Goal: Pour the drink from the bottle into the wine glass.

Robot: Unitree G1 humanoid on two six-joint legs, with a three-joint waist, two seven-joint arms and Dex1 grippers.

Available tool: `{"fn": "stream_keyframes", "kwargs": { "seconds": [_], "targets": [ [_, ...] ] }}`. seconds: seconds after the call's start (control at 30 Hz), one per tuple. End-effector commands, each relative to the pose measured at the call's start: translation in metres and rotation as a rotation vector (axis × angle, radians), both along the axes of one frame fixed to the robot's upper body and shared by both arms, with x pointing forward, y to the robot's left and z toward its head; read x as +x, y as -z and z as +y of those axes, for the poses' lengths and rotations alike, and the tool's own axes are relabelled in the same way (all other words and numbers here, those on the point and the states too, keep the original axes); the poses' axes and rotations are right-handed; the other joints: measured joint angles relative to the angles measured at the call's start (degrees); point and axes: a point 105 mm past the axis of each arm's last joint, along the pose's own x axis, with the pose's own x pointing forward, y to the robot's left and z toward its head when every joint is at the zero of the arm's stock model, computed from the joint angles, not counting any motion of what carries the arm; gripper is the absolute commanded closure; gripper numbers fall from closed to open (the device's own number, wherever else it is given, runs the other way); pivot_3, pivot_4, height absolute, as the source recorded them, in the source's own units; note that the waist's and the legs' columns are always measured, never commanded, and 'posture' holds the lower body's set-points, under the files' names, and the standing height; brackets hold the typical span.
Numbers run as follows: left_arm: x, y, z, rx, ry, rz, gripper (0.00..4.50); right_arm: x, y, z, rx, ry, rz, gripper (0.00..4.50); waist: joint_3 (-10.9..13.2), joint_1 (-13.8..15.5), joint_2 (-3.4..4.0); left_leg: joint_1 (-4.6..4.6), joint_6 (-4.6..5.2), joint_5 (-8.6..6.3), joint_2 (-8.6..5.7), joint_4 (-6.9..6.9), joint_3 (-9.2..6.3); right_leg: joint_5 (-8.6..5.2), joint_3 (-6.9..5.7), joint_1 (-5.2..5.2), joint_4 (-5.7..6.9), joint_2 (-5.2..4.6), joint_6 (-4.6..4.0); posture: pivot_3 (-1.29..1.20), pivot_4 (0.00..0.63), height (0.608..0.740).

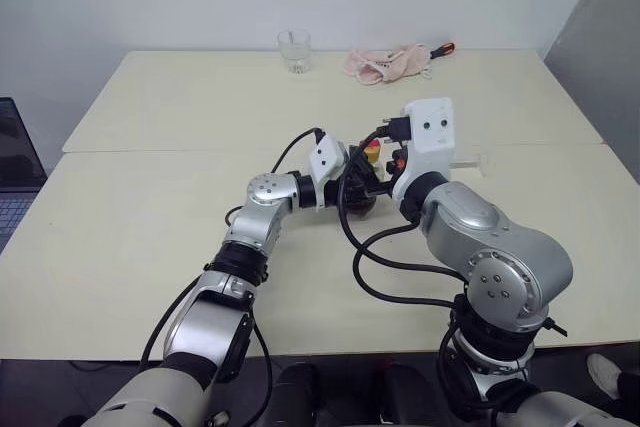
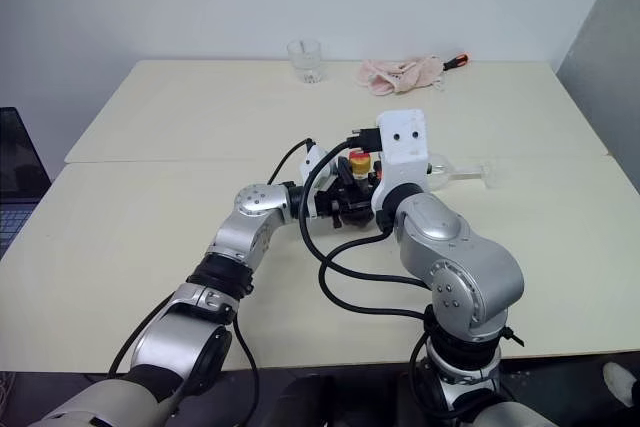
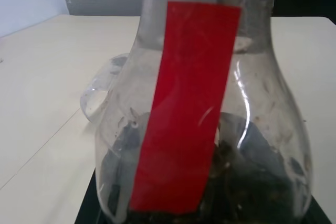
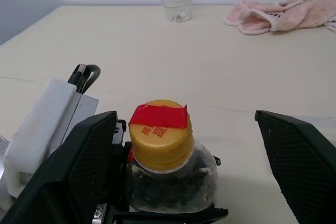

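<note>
At frame centre, the left gripper [image 2: 345,199] has its fingers clamped around the bottle [image 4: 167,169], which is held upright above the table [image 1: 150,227]. The right gripper [image 4: 191,145] straddles the yellow cap [image 4: 160,135], fingers spread wide. The wine glass [image 2: 440,169] lies just right of them.

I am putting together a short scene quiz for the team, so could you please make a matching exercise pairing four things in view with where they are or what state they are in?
Things:
1. bottle
2. tumbler
3. pink cloth
4. wine glass

Places or states:
A. crumpled at the table's far edge
B. lying on its side behind the right arm
C. held by the left gripper, yellow cap on
D. standing upright at the far edge, beside the cloth

Pairs: 1-C, 2-D, 3-A, 4-B
</note>
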Motion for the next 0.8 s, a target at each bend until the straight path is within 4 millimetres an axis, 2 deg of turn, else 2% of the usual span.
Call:
{"fn": "stream_keyframes", "kwargs": {
  "seconds": [0.03, 0.27, 0.43, 0.5, 0.57, 0.67, 0.8],
  "targets": [
    [-0.002, -0.019, -0.001, -0.032, 0.007, -0.069, 2.87, -0.002, -0.015, 0.003, 0.025, -0.009, -0.065, 0.92, 0.0, 0.0, 0.0, 0.0, 0.0, 0.0, 0.0, 0.0, 0.0, 0.0, 0.0, 0.0, 0.0, 0.0, 0.0, 0.0, 0.15, 0.74],
    [-0.003, -0.017, 0.002, -0.03, -0.003, -0.065, 2.9, -0.001, -0.018, 0.003, 0.012, -0.018, -0.082, 3.25, 0.0, 0.0, 0.0, 0.0, 0.0, 0.0, 0.01, -0.01, 0.0, 0.0, 0.01, -0.01, 0.0, 0.01, 0.0, 0.0, 0.15, 0.74],
    [-0.005, -0.016, 0.001, -0.03, 0.0, -0.061, 3.03, 0.001, -0.024, 0.0, -0.018, -0.091, -0.13, 3.25, 0.0, 0.0, 0.0, 0.0, 0.01, 0.0, 0.0, -0.01, 0.0, 0.0, 0.01, -0.01, -0.01, 0.01, 0.0, 0.0, 0.15, 0.74],
    [-0.007, -0.017, 0.001, -0.034, 0.002, -0.057, 3.08, -0.002, -0.03, 0.007, -0.051, -0.301, -0.187, 3.25, 0.0, 0.0, 0.0, 0.0, 0.05, -0.03, 0.0, 0.0, 0.0, 0.0, 0.0, 0.0, -0.02, 0.02, 0.0, 0.0, 0.15, 0.74],
    [-0.008, -0.017, 0.0, -0.037, 0.004, -0.052, 3.1, -0.002, -0.027, 0.005, -0.084, -0.437, -0.2, 3.25, 0.0, 0.0, 0.0, 0.0, 0.21, -0.12, -0.02, 0.01, 0.01, 0.0, -0.05, 0.04, -0.09, 0.12, 0.0, 0.0, 0.15, 0.74],
    [-0.012, -0.015, -0.001, -0.035, 0.014, -0.047, 3.13, 0.012, -0.016, 0.0, -0.15, -0.615, -0.194, 3.25, 0.0, -0.1, 0.0, 0.04, 0.23, -0.14, 0.02, 0.02, 0.01, 0.0, -0.03, 0.09, -0.11, 0.22, 0.0, 0.0, 0.15, 0.74],
    [-0.017, -0.016, -0.002, -0.04, 0.026, -0.042, 3.17, 0.024, -0.011, 0.002, -0.2, -0.885, -0.211, 3.25, 0.0, -0.4, 0.0, 0.11, 0.25, -0.14, 0.09, 0.01, 0.04, 0.0, 0.03, 0.09, -0.08, 0.28, 0.0, 0.0, 0.15, 0.74]
  ]
}}
